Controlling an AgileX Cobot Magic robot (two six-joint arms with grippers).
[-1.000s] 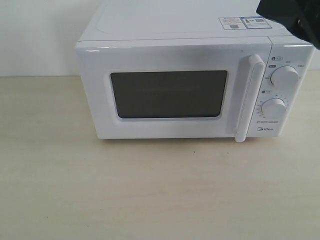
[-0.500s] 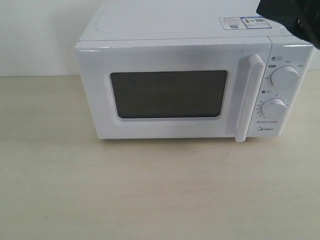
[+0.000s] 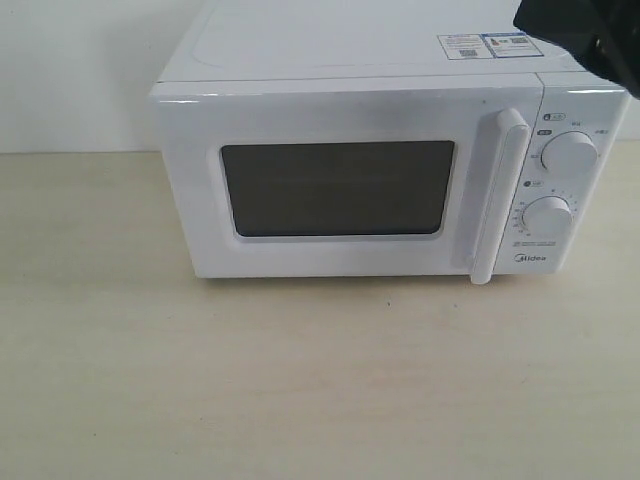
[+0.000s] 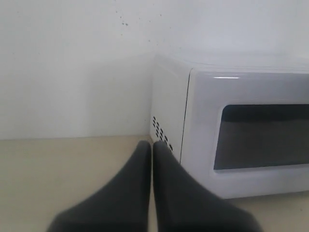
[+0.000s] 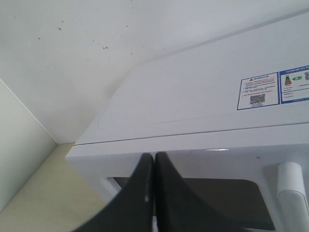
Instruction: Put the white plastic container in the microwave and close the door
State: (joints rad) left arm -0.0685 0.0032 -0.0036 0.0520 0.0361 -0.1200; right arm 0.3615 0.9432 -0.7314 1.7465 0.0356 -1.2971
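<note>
Exterior view gave you the pale table (image 3: 300, 380) with the microwave (image 3: 350, 60) standing on it, back toward the wall (image 3: 80, 70). The door (image 3: 340, 115) was shut flush, with its dark window (image 3: 338, 188) facing near and its vertical bar handle (image 3: 497, 195) at the right edge. A dark part of your right arm (image 3: 585, 35) hung over the microwave's far right corner. Your left gripper (image 4: 152, 145) sat low near the microwave's left side, fingers pressed together on nothing. Your right gripper (image 5: 154, 157), high over the microwave's top, was likewise pinched closed and empty. Two dials (image 3: 570, 153) sat right of the handle, and stickers (image 3: 487, 45) lay on top.
</note>
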